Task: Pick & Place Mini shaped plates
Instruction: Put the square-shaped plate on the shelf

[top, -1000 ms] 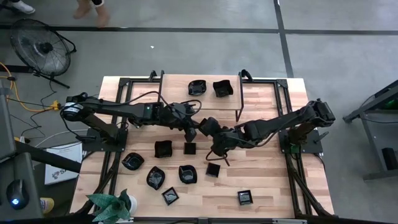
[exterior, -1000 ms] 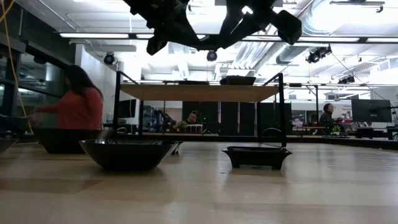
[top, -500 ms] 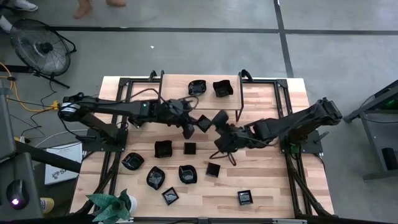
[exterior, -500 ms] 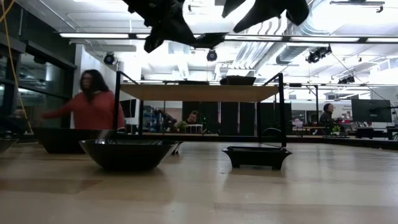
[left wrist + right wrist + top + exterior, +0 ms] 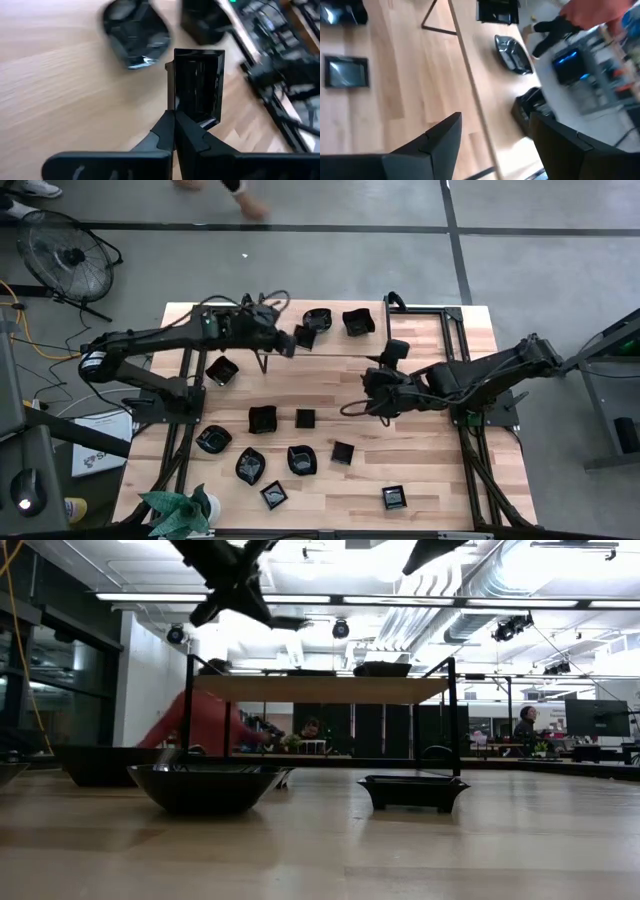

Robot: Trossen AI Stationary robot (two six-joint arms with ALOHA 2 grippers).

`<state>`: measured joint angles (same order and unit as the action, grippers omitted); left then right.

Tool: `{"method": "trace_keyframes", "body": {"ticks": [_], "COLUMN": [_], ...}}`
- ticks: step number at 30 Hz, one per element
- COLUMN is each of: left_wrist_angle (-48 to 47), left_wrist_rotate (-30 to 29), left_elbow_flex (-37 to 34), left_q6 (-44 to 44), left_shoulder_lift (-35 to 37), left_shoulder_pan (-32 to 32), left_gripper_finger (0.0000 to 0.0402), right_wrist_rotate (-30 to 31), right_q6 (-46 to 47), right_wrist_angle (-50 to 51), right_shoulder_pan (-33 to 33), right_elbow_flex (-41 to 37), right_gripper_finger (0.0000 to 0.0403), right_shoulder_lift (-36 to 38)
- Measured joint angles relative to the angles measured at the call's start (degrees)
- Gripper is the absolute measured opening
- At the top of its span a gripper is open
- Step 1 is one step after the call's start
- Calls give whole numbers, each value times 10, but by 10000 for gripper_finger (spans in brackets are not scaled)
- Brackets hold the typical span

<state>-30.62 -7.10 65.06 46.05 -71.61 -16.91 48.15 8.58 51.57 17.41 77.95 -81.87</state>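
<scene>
Hands of two dark arms hang above a wooden surface (image 5: 420, 480) scattered with small glossy black plates. The left hand (image 5: 296, 340) is clamped on the rim of a square plate (image 5: 198, 85), carrying it clear of the boards at the far side, just above a raised shelf (image 5: 330, 345) where a roundish plate (image 5: 317, 319) and a second dark plate (image 5: 357, 321) already sit. From the left wrist, the gripped plate stands on edge between the pinched fingers (image 5: 172, 131), with the two shelf plates blurred beyond it. The right hand (image 5: 383, 386) hovers near the middle of the surface with its fingers (image 5: 442, 140) spread partway apart and nothing between them. Below, nine more plates lie loose on the boards, among them one (image 5: 222, 370) near the left arm and one (image 5: 395, 497) alone toward the near edge. A green plant (image 5: 180, 510) stands at the near left corner. A person in a red top (image 5: 215, 720) bends in the room behind.
</scene>
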Motion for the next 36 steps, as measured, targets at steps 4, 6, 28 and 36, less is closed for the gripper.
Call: {"method": "trace_keyframes", "body": {"ticks": [4,6,28,36], "left_wrist_angle": [-13,-16,-56,-56], "left_wrist_rotate": [36,53,176,172], "left_elbow_flex": [0,0,1,1], "left_q6": [48,66,112,112], "left_shoulder_lift": [0,-1,-38,-52], "left_shoulder_pan": [-57,-86,-225,-225], "left_gripper_finger": [0,0,0,0], "right_wrist_rotate": [-31,-49,-65,-85], "right_q6": [56,81,94,94], "right_wrist_angle": [5,5,6,6], "right_shoulder_pan": [0,0,-1,-1], "right_elbow_flex": [0,0,0,0], "right_gripper_finger": [227,226,222,222], "right_shoulder_lift": [1,1,1,1]}}
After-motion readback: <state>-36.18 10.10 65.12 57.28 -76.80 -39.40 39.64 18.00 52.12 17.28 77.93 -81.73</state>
